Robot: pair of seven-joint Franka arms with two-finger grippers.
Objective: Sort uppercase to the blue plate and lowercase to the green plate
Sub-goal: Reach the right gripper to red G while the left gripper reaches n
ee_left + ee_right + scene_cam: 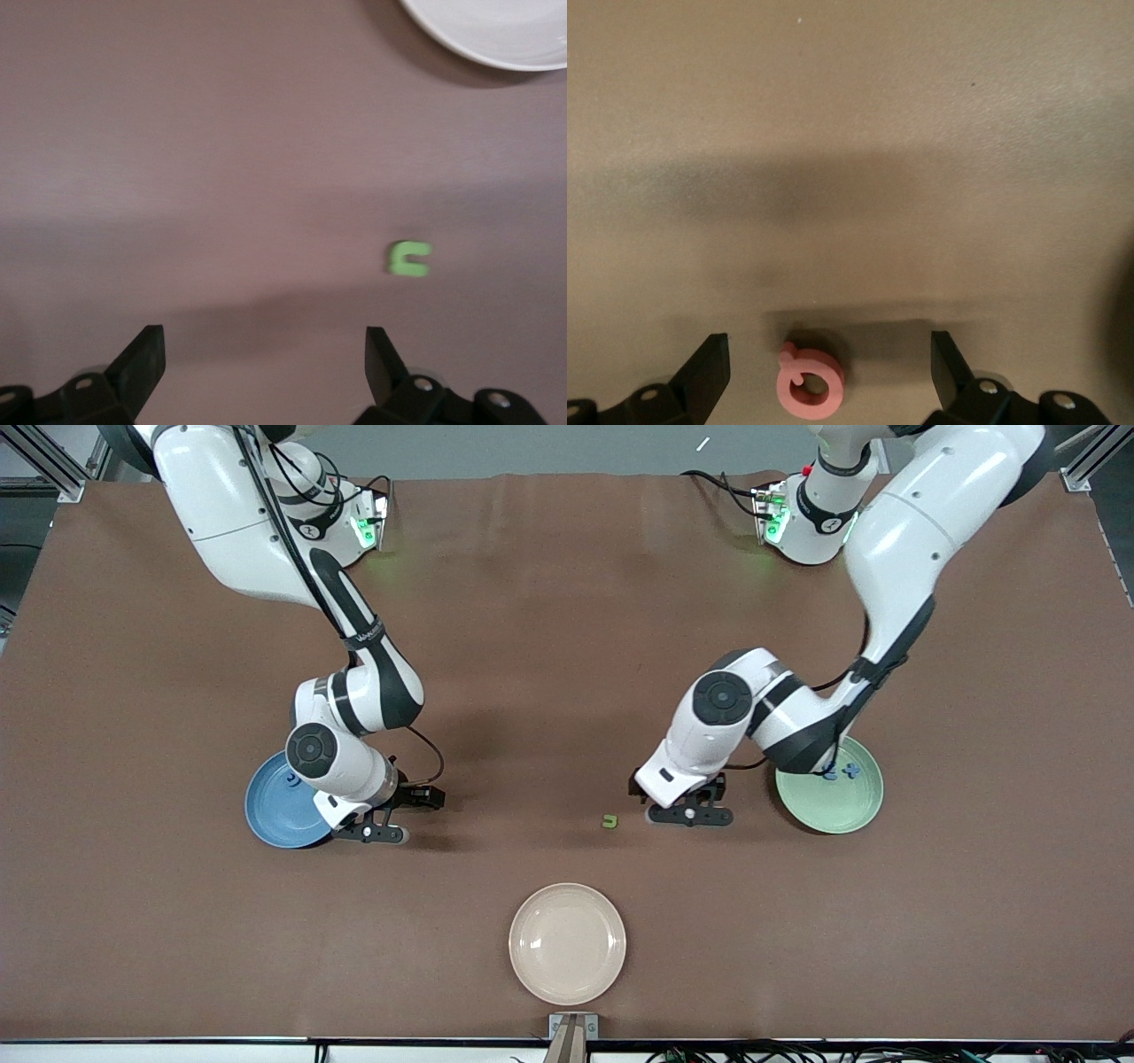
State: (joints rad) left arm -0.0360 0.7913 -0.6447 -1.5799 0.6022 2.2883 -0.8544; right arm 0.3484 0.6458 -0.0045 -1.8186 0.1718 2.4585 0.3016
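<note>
A red-pink Q (811, 382) lies on the brown table between the open fingers of my right gripper (828, 351). In the front view that gripper (376, 828) is low beside the blue plate (270, 815), and the Q is hidden under it. A small blue letter (292, 780) lies in the blue plate. My left gripper (689, 812) is open and empty, raised over the table between a green u-shaped letter (609, 822) and the green plate (837, 806). The green letter (409, 258) lies to the right of the left gripper (261, 359). Two blue letters (840, 772) lie in the green plate.
A cream plate (567, 943) sits near the table's front edge, nearer the front camera than the green letter; its rim shows in the left wrist view (496, 35). Both arms' forearms hang over parts of the blue and green plates.
</note>
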